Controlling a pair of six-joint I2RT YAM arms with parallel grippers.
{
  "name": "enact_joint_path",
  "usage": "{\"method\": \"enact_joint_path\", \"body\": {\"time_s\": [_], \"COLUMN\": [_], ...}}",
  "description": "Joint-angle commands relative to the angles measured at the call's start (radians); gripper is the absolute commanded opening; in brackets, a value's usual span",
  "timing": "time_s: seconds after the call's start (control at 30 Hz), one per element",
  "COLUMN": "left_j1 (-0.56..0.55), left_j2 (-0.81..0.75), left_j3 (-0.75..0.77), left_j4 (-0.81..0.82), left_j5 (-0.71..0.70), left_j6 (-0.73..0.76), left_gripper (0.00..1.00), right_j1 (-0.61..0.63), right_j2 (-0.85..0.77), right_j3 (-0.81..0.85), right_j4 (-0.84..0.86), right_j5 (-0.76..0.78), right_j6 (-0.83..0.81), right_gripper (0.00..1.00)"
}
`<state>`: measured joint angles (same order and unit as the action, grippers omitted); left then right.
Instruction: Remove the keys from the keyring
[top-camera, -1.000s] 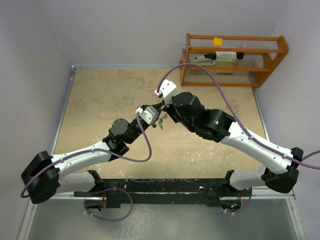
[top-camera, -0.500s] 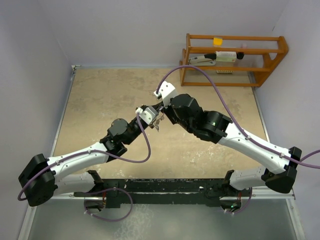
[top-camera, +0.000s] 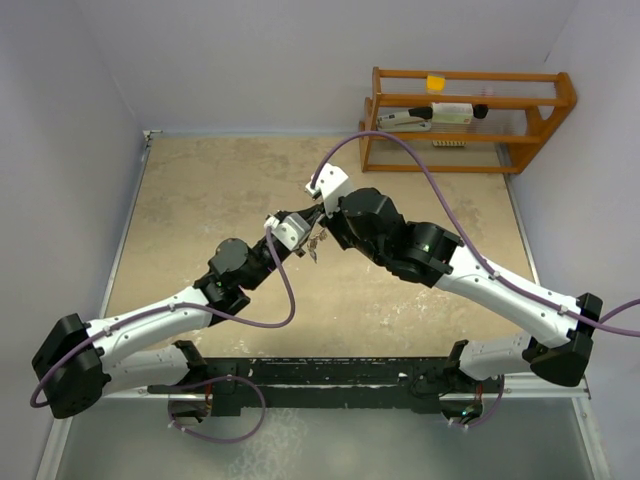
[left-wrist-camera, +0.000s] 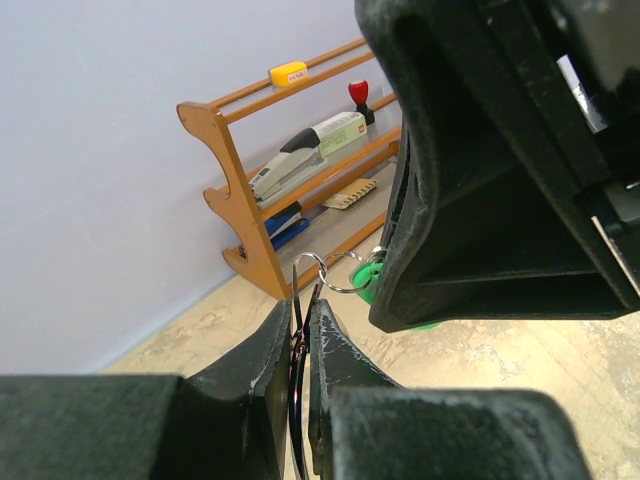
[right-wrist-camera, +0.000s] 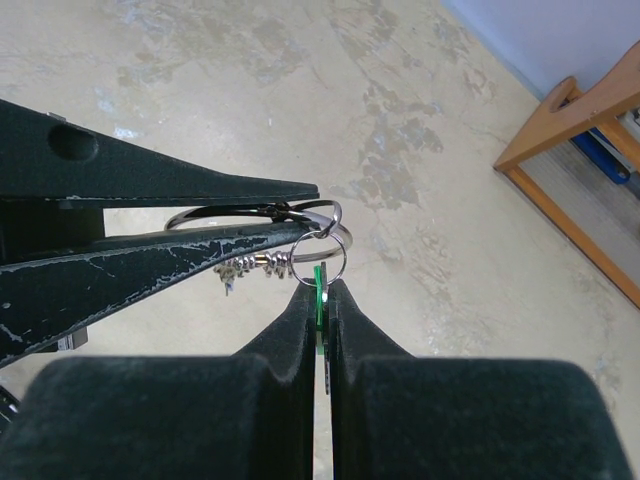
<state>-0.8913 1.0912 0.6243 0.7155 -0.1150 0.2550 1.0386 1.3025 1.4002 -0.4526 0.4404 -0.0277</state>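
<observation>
hovering over the middle of the table, both grippers pinched narrow. left gripper nips the keyring wire. right gripper nips the green key hanging on it. other keys dangle just below, off the table.

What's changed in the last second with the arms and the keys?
The left gripper and right gripper drifted slightly left, and the left arm swung outward. Nothing was taken or released: left stays shut on the keyring, right on the green key. The rack is unmoved.
</observation>
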Motion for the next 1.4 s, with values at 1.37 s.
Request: {"method": "enact_joint_path", "body": {"time_s": [1.37], "left_j1": [0.016], "left_j2": [-0.18], "left_j3": [0.063], "left_j4": [0.138], "left_j5": [0.036], "left_j6": [0.026], "left_gripper": [0.0], "right_j1": [-0.001], "right_j2": [-0.031], "right_j3": [-0.098], "right_j4": [-0.075], "right_j5": [-0.123], "right_j6": [0.109], "right_gripper": [0.0]}}
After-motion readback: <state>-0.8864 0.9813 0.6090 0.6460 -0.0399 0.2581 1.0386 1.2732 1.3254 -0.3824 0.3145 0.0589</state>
